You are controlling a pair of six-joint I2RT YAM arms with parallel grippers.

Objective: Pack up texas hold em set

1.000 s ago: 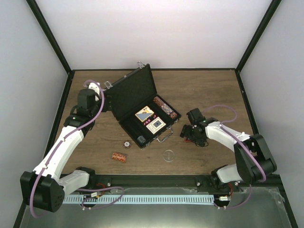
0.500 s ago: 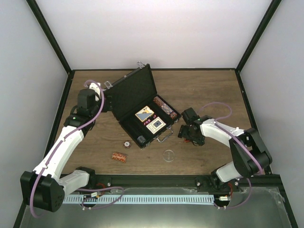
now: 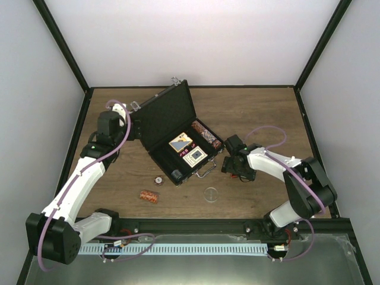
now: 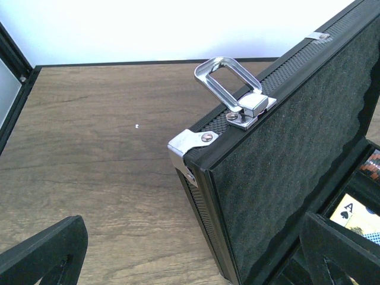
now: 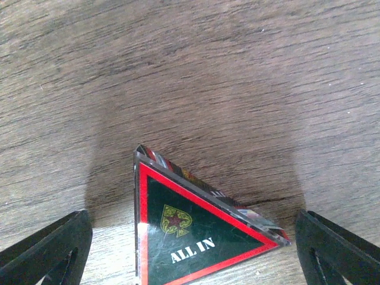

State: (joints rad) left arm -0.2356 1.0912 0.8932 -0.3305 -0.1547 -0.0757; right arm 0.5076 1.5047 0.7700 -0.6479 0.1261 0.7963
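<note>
The black case (image 3: 168, 116) lies open in mid-table with its lid raised, two card decks (image 3: 188, 149) and a brown-red chip stack (image 3: 208, 135) inside. My left gripper (image 3: 132, 127) is open beside the lid's left end. In the left wrist view its jaws stand on either side of the lid edge (image 4: 228, 178), below a silver latch (image 4: 234, 95), without touching. My right gripper (image 3: 233, 167) is open to the right of the case. The red-black "ALL IN" triangle (image 5: 190, 237) lies on the table between its fingers (image 5: 47, 249), untouched.
A second brown-red chip stack (image 3: 148, 196), a small round disc (image 3: 158, 179) and a clear disc (image 3: 210, 193) lie on the wood in front of the case. The silver handle (image 3: 206, 170) juts from the case's near edge. Black frame posts border the table.
My right gripper has slid a little to the left, toward the case, staying open. The left arm and the case have not moved.
</note>
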